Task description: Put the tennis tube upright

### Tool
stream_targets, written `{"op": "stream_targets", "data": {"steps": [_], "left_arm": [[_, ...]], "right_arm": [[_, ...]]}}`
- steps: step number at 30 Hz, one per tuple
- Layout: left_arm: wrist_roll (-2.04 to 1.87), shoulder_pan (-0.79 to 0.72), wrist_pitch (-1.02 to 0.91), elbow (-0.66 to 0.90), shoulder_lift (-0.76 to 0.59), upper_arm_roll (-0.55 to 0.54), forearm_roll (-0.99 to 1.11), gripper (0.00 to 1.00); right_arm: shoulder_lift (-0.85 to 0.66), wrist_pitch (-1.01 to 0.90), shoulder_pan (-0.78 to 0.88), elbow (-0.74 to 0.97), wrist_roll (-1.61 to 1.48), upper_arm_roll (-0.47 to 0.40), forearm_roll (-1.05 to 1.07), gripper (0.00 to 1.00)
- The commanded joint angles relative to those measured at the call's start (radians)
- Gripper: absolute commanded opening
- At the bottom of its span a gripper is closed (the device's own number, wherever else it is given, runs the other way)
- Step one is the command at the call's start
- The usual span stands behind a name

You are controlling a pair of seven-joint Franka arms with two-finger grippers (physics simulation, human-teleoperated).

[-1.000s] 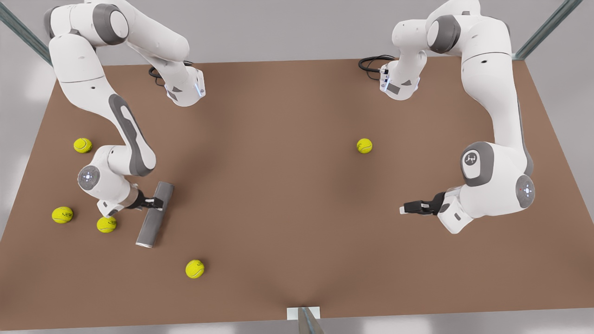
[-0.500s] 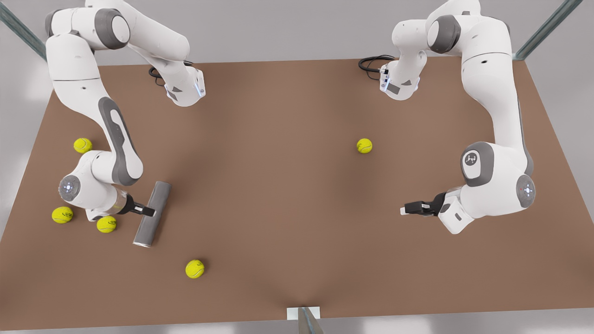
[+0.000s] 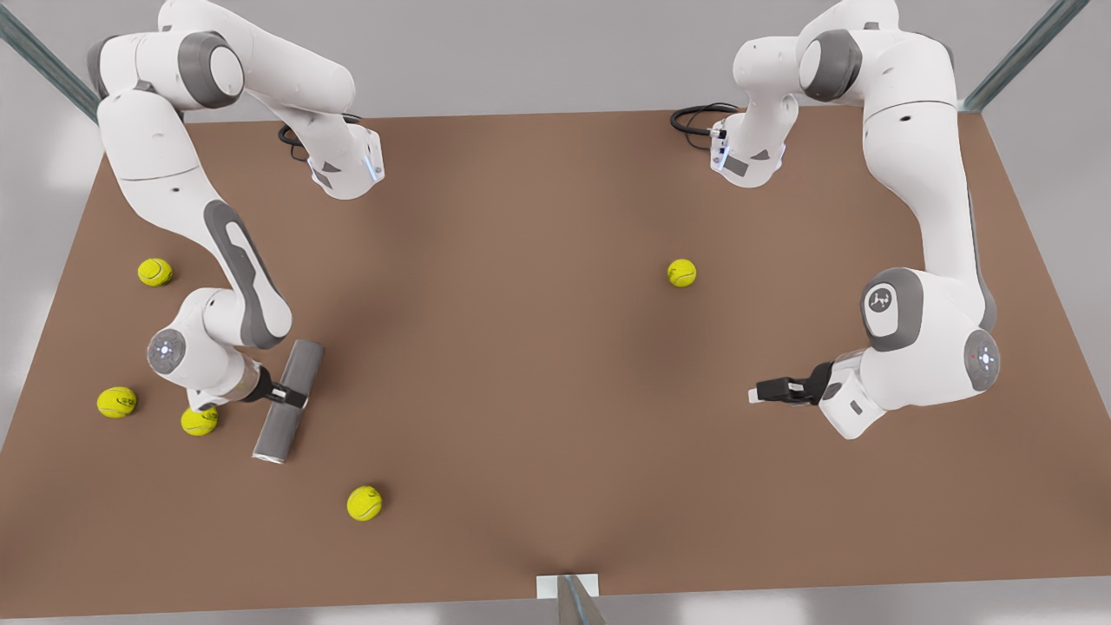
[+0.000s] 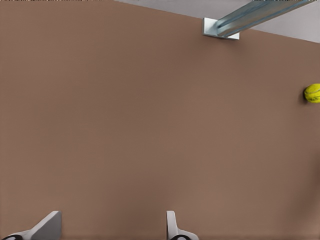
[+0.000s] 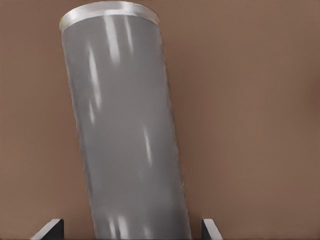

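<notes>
The tennis tube [image 3: 279, 430] is a grey cylinder lying flat on the brown table [image 3: 521, 347] at the front view's left, its lighter rim toward the near edge. My right gripper [image 3: 291, 398] reaches across its middle from the side. In the right wrist view the tennis tube [image 5: 125, 125] runs between the two fingertips of the right gripper [image 5: 130, 230], which is open with gaps on both sides. My left gripper [image 3: 768, 391] waits at the front view's right, high over bare table. The left wrist view shows that left gripper [image 4: 110, 231] open with nothing between its fingers.
Several yellow-green tennis balls lie around. One ball [image 3: 199, 421] sits right beside the right wrist, another ball [image 3: 116, 402] farther out, and a third ball [image 3: 364, 503] nearer the front edge. A metal bracket [image 3: 566, 586] stands at the table's near edge.
The right arm's wrist swung out toward the front view's left and came back. The tube shifted slightly with it and lies about where it was. The left arm has not moved.
</notes>
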Motion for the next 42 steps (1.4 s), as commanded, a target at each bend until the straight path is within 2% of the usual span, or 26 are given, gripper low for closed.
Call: {"op": "stream_targets", "data": {"steps": [1,5,6,7,8,17,20,42], "left_arm": [[0.0,0.0,0.0,0.0,0.0,0.0,0.0,0.99],[0.0,0.0,-0.002,0.001,-0.002,0.0,0.0,0.99],[0.0,0.0,0.0,0.0,-0.002,0.0,0.0,0.99],[0.0,0.0,0.0,0.0,0.0,0.0,0.0,0.99],[0.0,0.0,0.0,0.0,0.0,0.0,0.0,0.99],[-0.003,0.0,0.0,0.0,-0.002,0.0,0.0,0.99],[0.0,0.0,0.0,0.0,0.0,0.0,0.0,0.99],[-0.003,0.0,0.0,0.0,-0.002,0.0,-0.002,0.99]], "right_arm": [[0.001,0.003,0.002,0.0,0.0,-0.001,0.0,1.0],[0.027,0.029,0.04,0.0,-0.005,-0.036,0.0,1.0],[0.033,0.03,0.071,0.002,-0.009,-0.061,0.0,1.0],[0.031,0.029,0.135,0.002,-0.011,-0.125,0.0,1.0],[0.031,0.029,0.141,0.002,-0.011,-0.128,0.0,1.0],[0.027,0.02,0.141,0.0,-0.009,-0.128,0.0,1.0],[0.028,0.02,0.141,0.0,-0.009,-0.128,0.0,0.82],[0.024,0.02,0.141,-0.008,-0.011,-0.128,0.0,0.81]]}}
